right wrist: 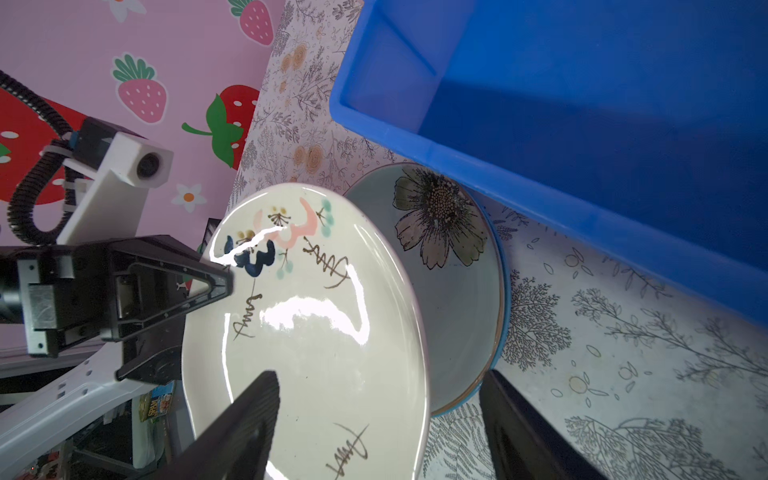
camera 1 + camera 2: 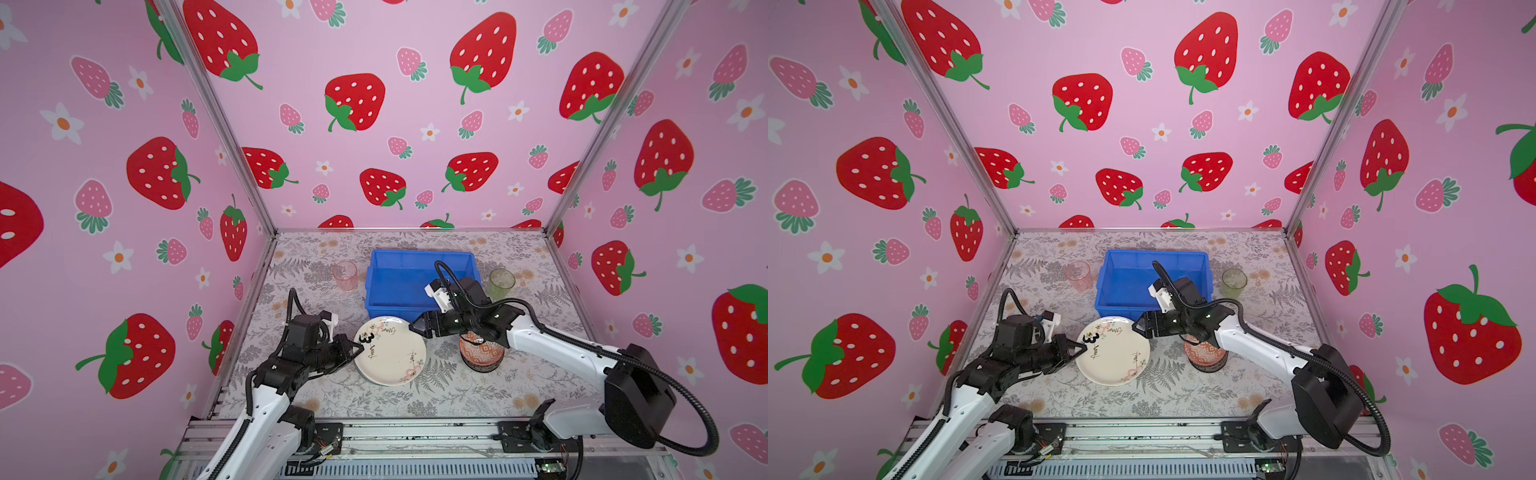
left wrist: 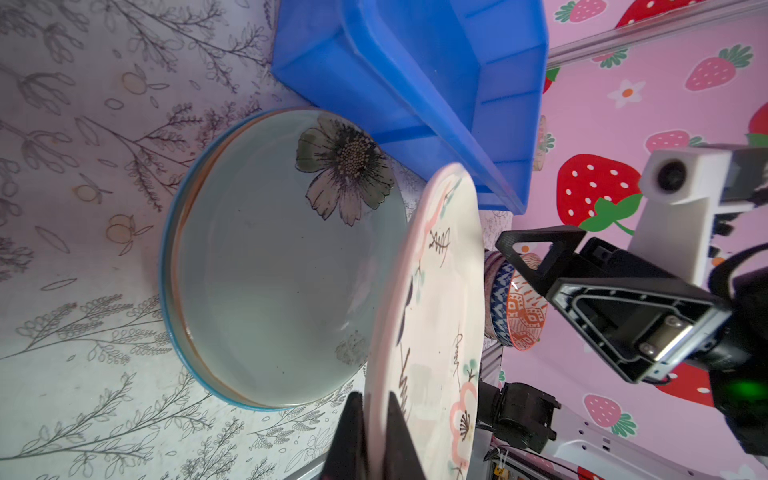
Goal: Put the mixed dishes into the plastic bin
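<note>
White plate [image 2: 390, 353], mint plate [image 1: 457, 299], two tumblers [image 2: 345, 276] [image 2: 501, 284], one bin [image 2: 399, 286]

A: White plate [image 1: 316, 332]?
B: Glazed ceramic look, high gloss, bright reflections.
A: Bin [image 1: 399, 58]?
B: Blue plastic, smooth, faint sheen.
A: Either side of the bin?
B: Pink tumbler [image 2: 345, 276], green tumbler [image 2: 501, 284]: translucent.
A: Table [image 2: 415, 399]?
B: Matt printed covering.

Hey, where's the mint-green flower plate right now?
In both wrist views, the mint-green flower plate lies flat on the table near its middle, just in front of the blue bin and under the tilted white plate.
</note>
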`<state>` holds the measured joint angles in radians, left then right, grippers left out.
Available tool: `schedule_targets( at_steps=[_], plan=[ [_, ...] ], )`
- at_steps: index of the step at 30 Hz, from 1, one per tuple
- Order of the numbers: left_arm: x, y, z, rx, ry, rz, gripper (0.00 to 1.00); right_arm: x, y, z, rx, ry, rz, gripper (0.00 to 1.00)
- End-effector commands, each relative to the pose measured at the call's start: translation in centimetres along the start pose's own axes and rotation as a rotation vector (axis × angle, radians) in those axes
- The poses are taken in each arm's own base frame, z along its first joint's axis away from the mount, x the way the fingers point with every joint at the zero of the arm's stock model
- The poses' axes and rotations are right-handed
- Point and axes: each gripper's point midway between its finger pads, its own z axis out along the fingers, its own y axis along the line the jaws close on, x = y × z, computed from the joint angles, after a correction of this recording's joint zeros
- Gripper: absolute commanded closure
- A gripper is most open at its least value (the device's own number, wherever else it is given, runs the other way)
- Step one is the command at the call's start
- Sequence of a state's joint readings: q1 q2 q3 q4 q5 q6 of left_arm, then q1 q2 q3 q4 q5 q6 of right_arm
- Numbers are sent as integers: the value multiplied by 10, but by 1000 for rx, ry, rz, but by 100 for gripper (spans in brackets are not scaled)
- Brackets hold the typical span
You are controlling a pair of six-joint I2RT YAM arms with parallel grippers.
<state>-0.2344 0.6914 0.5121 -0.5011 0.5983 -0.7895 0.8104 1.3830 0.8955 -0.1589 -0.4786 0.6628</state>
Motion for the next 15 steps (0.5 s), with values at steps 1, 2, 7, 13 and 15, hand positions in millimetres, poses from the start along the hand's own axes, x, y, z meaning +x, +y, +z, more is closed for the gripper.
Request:
schedule_targets(
  at_steps=[1, 2, 7, 13, 15],
  plan=[
    [-18, -64, -20, 211, -41, 129, 100, 8, 7, -8, -56, 28, -14, 22],
    [-19, -67, -20, 221, -43, 138, 100, 8, 10, -9, -70, 30, -15, 22],
    [-29, -77, -22, 230, -56, 169, 100, 4, 26, -17, -168, 20, -22, 23],
    [-40, -92, -24, 268, -73, 214, 100, 3, 32, -22, -226, 8, -8, 27],
    [-44, -95, -24, 278, -81, 227, 100, 0, 36, -26, -259, -6, -7, 28]
  ],
)
